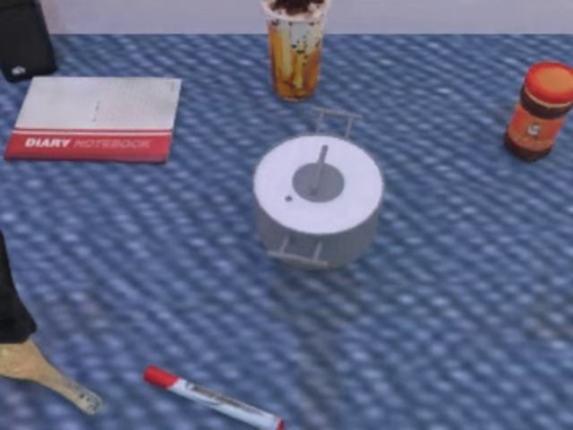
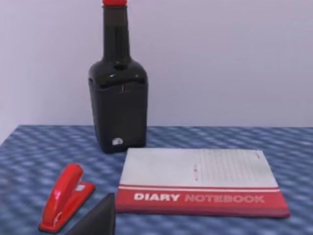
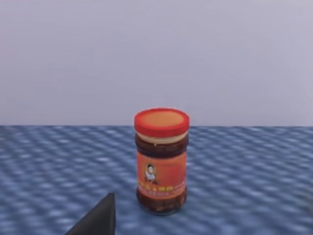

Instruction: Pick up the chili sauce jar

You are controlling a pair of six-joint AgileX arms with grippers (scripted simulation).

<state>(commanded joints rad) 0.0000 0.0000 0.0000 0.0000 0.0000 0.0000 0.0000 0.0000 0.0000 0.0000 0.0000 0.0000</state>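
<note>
The chili sauce jar [image 1: 538,109] stands upright at the far right of the table, with an orange-red lid, dark reddish contents and an orange label. The right wrist view has the jar [image 3: 161,161] straight ahead, a short way beyond my right gripper [image 3: 139,232]. Only one dark fingertip [image 3: 103,218] shows there, with bare table beside its inner edge, so the jaws stand apart and hold nothing. My right arm is out of the top view. My left arm [image 1: 11,296] is parked at the left edge, and its gripper [image 2: 195,232] is open over the cloth before the notebook.
A grey-white round lidded pot sits mid-table. A clear cup with brown streaks [image 1: 295,49] stands at the back. The diary notebook [image 1: 94,116], dark bottle [image 2: 117,98] and red stapler [image 2: 66,198] are at the left. A red marker [image 1: 210,399] and a tan tool [image 1: 49,376] lie in front.
</note>
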